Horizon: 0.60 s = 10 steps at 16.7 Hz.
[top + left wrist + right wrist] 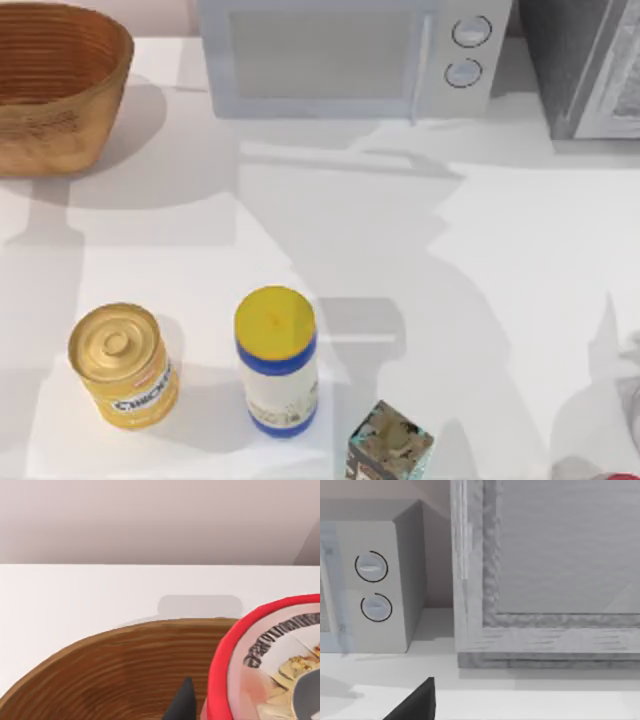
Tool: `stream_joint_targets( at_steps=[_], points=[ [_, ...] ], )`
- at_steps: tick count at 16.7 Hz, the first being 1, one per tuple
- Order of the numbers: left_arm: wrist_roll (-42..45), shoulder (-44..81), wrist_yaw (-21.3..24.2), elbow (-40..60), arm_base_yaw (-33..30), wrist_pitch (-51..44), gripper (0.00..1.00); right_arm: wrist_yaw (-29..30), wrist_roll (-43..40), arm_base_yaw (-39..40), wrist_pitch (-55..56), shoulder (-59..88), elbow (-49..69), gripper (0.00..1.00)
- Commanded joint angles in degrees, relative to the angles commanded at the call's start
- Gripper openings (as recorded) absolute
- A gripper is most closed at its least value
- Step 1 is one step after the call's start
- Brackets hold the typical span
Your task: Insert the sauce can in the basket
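Sauce can (260,660): you see it beside a dark gripper finger (182,702), over the basket (110,670)
Gripper state: the left one holds the sauce can; you cannot tell for the right arm

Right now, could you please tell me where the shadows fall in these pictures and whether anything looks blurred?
Top view: long soft shadows cross the table, and the bottle and gold can cast shadows toward the right. Left wrist view: the sauce can sits very close over the basket, its label smeared. Right wrist view: evenly lit, with a faint shadow under the microwave.
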Motion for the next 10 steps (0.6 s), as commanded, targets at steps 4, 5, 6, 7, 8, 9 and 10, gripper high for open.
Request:
stream_joint_targets(
  at_steps=[4,5,6,7,8,9,10],
  points=[
    [0.00,0.00,0.00,0.00,0.00,0.00,0.53,0.00,0.00,0.00,0.00,0.00,0.00,1.00],
    [0.00,0.00,0.00,0.00,0.00,0.00,0.60,0.00,0.00,0.00,0.00,0.00,0.00,1.00],
    [0.00,0.00,0.00,0.00,0.00,0.00,0.68,0.00,0.00,0.00,0.00,0.00,0.00,1.00],
    [0.00,0.00,0.00,0.00,0.00,0.00,0.75,0.00,0.00,0.00,0.00,0.00,0.00,1.00],
    [0.00,0.00,0.00,0.00,0.00,0.00,0.83,0.00,0.00,0.00,0.00,0.00,0.00,1.00],
    [0.00,0.00,0.00,0.00,0.00,0.00,0.90,0.00,0.00,0.00,0.00,0.00,0.00,1.00],
    [0.00,0.00,0.00,0.00,0.00,0.00,0.98,0.00,0.00,0.00,0.00,0.00,0.00,1.00]
  ],
)
